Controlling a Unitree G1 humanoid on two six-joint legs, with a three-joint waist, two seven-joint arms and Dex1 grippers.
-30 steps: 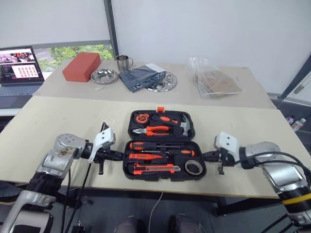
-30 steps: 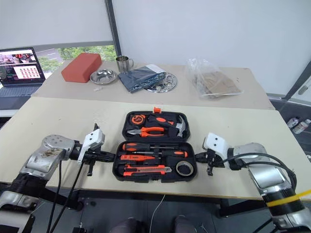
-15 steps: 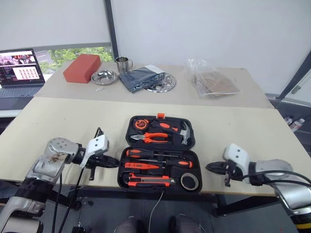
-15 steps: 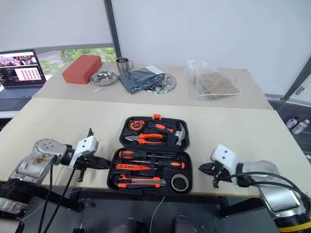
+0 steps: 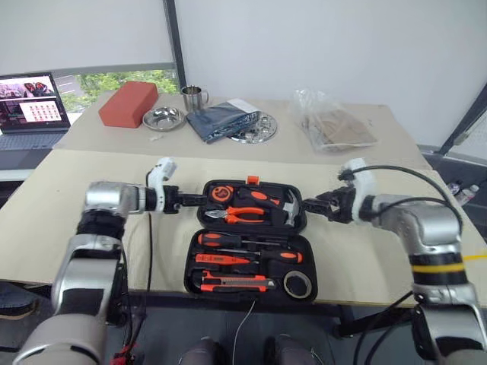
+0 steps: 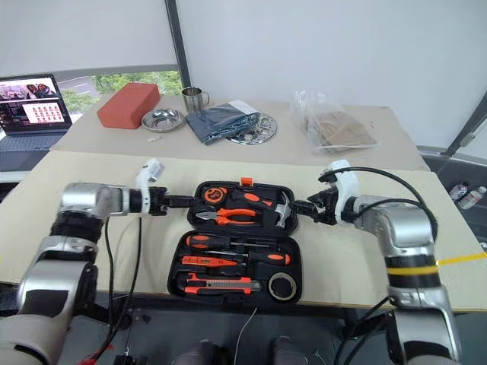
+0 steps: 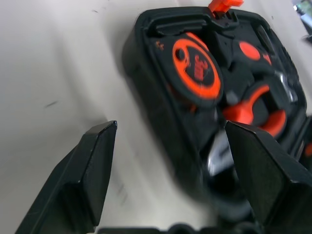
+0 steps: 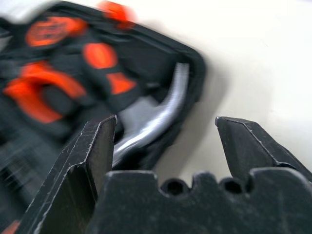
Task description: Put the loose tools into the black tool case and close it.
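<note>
Two tools flank far half of black tool case (image 5: 251, 236), left tool (image 5: 190, 200) and right tool (image 5: 313, 204) both spread wide, gripping nothing. Loose tools (image 5: 247, 260) already sit in slots between your tools, nearer half. You likely stand ready to fold lid shut.

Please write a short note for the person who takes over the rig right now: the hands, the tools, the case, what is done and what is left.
Left hand: open, empty, at the left edge of the far half of the black tool case.
Right hand: open, empty, at that half's right edge.
Case lies open on the table.
Done: utility knife, screwdrivers and tape roll sit in the near half.
Left: fold the case shut and latch it.
</note>
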